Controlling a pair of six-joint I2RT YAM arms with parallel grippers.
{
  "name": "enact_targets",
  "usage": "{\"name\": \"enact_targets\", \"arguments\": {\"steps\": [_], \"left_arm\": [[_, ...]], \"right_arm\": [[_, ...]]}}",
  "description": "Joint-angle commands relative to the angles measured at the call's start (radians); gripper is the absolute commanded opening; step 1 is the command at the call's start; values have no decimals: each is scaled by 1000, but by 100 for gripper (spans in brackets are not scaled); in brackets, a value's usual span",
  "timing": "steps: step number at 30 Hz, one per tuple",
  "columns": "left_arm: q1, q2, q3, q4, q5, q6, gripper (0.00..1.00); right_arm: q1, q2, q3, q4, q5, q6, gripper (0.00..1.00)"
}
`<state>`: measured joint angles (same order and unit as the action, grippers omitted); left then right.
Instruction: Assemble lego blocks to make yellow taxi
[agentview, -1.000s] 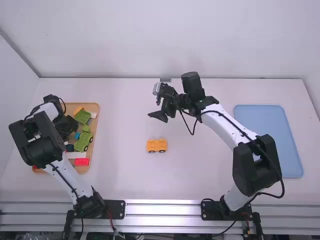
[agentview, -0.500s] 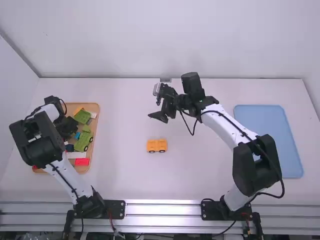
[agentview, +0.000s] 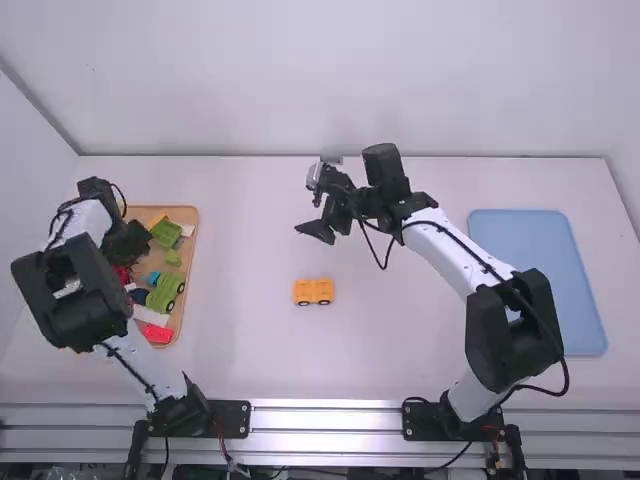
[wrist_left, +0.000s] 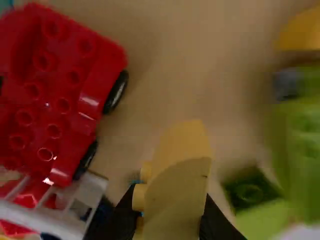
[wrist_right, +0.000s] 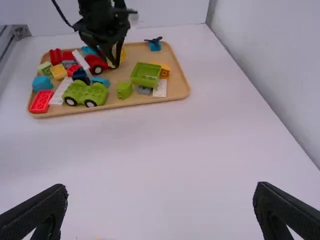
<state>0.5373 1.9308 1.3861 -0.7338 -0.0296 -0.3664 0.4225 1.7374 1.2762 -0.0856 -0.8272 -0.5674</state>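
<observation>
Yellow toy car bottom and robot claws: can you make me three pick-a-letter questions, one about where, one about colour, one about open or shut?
1. Where is the yellow plastic car base with black wheels?
A) on the flat blue tray
B) on the white table
C) in the left claw

2. What colour is the plastic block in the left claw?
A) yellow
B) green
C) red

3. How is the right claw?
A) shut
B) open
C) holding a wheel

1: B, it stands on white tabletop between the arms.
2: A, yellow shows between the fingers.
3: B, its fingers are wide apart.
</observation>
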Motion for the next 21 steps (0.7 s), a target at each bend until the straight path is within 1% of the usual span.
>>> {"name": "enact_targets", "arguments": {"steps": [1,2,4,6,9,10,11,13,14,15,18,21], "left_arm": [[-62,-154,-35,27,32,27,2],[-101,-219,-85,79,13,12,2],[-147,-277,-137,142,14,19,2],[-235,-361,-225,247,14,51,2],[-424,-497,-385,452,14,188,2],[-475,-523,-420,498,14,223,2],[-493,-533,-432,514,14,235,2],[-639,-587,-513,626,14,335,2],[-687,-600,-536,658,14,377,2],[-721,-607,-552,681,14,412,2],[-867,-620,-620,793,13,545,2],[-949,-619,-665,891,11,606,2]], "right_arm": [[-16,-2,25,14,-3,92,98],[-27,-2,25,29,-6,138,98],[-36,-2,25,43,-5,182,99],[-50,-2,25,73,-6,256,99],[-69,-2,16,128,-6,348,99],[-73,-2,8,141,-6,364,99],[-75,-2,5,147,-6,367,98],[-89,-2,-28,187,-32,403,98],[-93,-2,-40,201,-53,412,98],[-99,-2,-53,217,-84,416,99],[-119,-2,-121,316,-245,432,100],[-134,-2,-183,417,-245,547,95]]}}
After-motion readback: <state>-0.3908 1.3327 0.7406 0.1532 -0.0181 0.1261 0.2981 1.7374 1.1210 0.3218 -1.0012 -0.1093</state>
